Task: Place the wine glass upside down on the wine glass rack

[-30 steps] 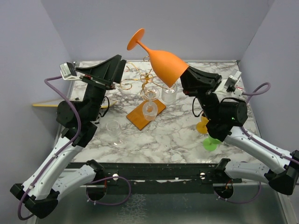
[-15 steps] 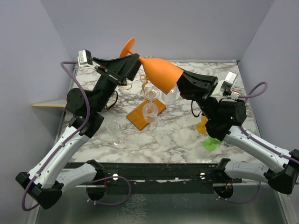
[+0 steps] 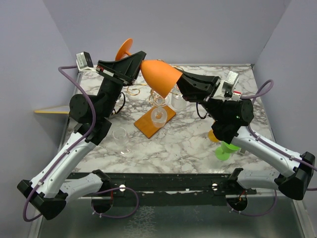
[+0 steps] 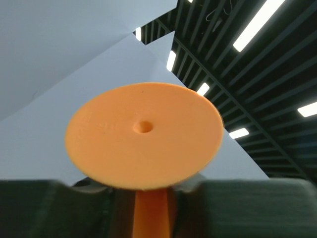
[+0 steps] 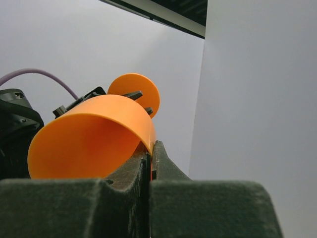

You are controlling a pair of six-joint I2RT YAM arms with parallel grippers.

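1. Pale lilac-grey walls close the space in: a back wall (image 3: 198, 29), a left wall (image 3: 25, 74) and a right wall (image 3: 292, 59).
2. The desk (image 3: 183, 144) has a white marble-patterned top with grey veining.
3. A thin yellowish board (image 3: 49, 110) shows at the desk's left edge.
4. Overhead, a dark slatted ceiling (image 4: 277, 74) carries long bright strip lights (image 4: 260, 22).

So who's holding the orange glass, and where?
The right pincer pinches the orange wine glass by the bowl's rim. The left pincer straddles its stem under the foot; whether it grips, I cannot tell.
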